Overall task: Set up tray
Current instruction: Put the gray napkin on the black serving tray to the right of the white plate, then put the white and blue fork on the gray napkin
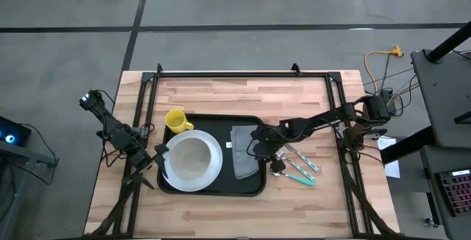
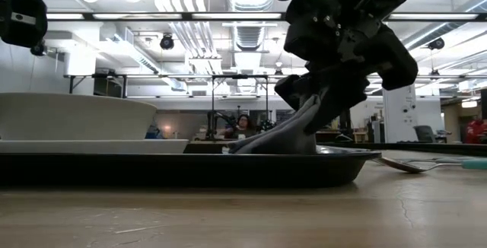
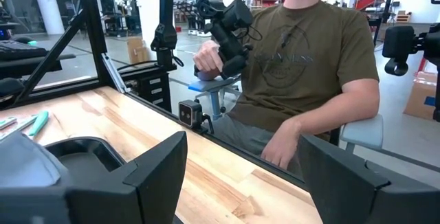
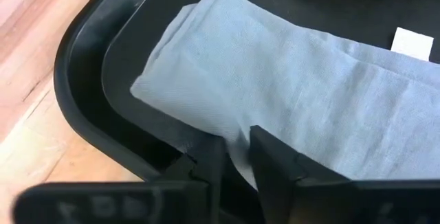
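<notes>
The black tray (image 1: pixel 213 191) lies in the middle of the wooden table. A white plate (image 1: pixel 193 157) sits on its left half, and a folded grey napkin (image 1: pixel 243 157) lies along its right side. My right gripper (image 1: pixel 258 149) reaches in from the table's right, slanting down, and is shut on the napkin (image 4: pixel 289 93) close to the tray's right rim (image 4: pixel 89 80). In the low view the cloth (image 2: pixel 278 138) rises in a peak to the fingers. My left gripper (image 3: pixel 254 183) waits open at the table's left edge with nothing between its fingers. My right gripper pinches the napkin's folded edge (image 4: pixel 237 145) beside the tray's right rim, the cloth showing in the narrow gap between its two fingers. The fingers slant down from the table's right. That part (image 2: pixel 304 119) is drawn up, and the rest of the napkin lies on the tray.
A yellow cup (image 1: pixel 176 121) stands at the tray's far left corner. Cutlery with teal handles (image 1: pixel 298 168) lies on the table right of the tray. A person (image 3: pixel 309 59) sits beyond the table's edge. Bare wood lies along the near and far sides.
</notes>
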Robot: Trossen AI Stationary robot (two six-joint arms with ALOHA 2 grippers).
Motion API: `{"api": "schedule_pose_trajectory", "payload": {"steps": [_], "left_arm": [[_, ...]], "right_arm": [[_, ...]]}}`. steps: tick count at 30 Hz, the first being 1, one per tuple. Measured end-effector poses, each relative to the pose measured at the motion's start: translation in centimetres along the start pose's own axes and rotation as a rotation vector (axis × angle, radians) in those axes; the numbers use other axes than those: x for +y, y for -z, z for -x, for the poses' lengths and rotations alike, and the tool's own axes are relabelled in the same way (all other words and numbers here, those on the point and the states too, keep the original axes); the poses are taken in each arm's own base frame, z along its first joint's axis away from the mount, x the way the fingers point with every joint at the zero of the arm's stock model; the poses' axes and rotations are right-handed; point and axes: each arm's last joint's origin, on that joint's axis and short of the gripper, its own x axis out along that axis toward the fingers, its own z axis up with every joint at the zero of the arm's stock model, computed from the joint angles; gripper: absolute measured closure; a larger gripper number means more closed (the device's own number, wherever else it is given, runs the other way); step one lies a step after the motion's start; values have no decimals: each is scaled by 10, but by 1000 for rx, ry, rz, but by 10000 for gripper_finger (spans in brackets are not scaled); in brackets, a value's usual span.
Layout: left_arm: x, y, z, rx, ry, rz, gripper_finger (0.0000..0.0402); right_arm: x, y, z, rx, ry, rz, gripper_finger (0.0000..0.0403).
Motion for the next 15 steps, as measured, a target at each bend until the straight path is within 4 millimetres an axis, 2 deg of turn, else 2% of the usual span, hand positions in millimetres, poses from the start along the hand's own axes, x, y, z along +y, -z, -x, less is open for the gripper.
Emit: {"api": "schedule_pose_trajectory", "payload": {"steps": [7,11,15], "left_arm": [[0,0,0,0,0,0,147],[0,0,0,0,-1,0,147],[0,0,0,0,0,0,147]], "right_arm": [[3,6,3,69,-20,-32,262],[6,12,9,183,-53,-69,238],[6,5,14,201,-55,-74,227]]}}
